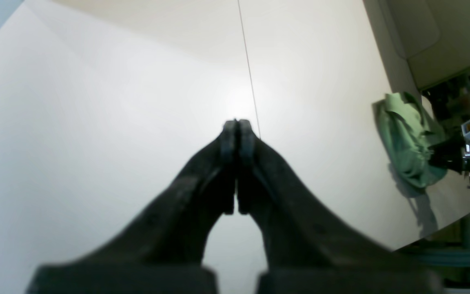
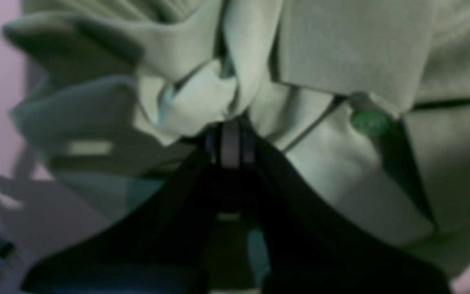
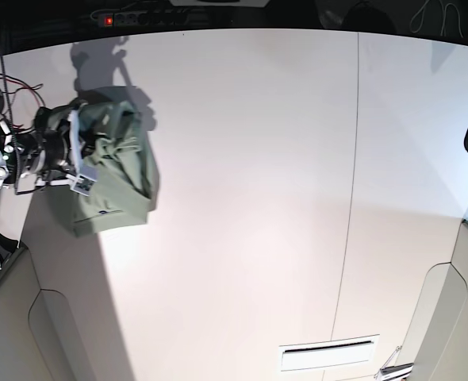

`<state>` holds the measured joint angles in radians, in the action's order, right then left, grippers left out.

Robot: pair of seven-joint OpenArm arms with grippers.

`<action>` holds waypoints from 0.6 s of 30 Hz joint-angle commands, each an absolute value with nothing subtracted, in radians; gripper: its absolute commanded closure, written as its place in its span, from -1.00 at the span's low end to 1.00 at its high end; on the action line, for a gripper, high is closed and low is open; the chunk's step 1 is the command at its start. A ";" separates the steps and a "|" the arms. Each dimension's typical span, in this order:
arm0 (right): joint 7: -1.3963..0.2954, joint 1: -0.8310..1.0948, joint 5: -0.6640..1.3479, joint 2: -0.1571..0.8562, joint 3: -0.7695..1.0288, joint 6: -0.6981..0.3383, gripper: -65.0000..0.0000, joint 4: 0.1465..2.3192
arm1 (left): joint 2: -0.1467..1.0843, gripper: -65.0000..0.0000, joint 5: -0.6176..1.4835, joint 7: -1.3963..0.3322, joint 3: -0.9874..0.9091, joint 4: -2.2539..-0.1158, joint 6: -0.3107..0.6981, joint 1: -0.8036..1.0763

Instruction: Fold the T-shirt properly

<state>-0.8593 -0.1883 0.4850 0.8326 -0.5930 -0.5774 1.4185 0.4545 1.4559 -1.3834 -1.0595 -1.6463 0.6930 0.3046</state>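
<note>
Right gripper (image 2: 230,141) clenched on a bunched fold of the T-shirt (image 3: 115,171), lifted in a heap near the surface's (image 3: 250,198) far corner. Left gripper (image 1: 237,139) clenched on nothing, well apart over bare surface. Likely still the spreading step; next, laying the cloth flat before any fold.

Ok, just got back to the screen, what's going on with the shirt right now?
The right gripper has its jaws shut on a bunched fold of the pale sage-green knit T-shirt, which sits crumpled near one edge of the white table; no fold looks made yet. The left gripper is far across the table, jaws shut on nothing, over bare surface.
</note>
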 commanded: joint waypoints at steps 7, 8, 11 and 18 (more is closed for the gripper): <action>-1.019 -0.168 0.434 0.974 -0.603 -0.550 1.00 1.393 | 0.479 1.00 1.484 -1.371 -1.066 -1.660 0.698 0.305; -1.028 -0.168 0.450 0.985 -0.603 -0.550 1.00 1.393 | 0.479 1.00 1.484 -1.373 -1.066 -1.660 0.698 0.305; -1.065 -0.168 0.506 0.998 -0.603 -0.550 1.00 1.393 | 0.479 1.00 1.484 -1.374 -1.066 -1.660 0.698 0.305; -1.074 -0.169 0.513 0.970 -0.602 -0.522 1.00 1.393 | 0.479 1.00 1.484 -1.373 -1.066 -1.660 0.698 0.305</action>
<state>-1.0725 -0.1749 0.4973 0.9638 -0.5987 -0.5194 1.3960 0.4545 1.4559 -1.3846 -1.0595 -1.6463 0.6930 0.3042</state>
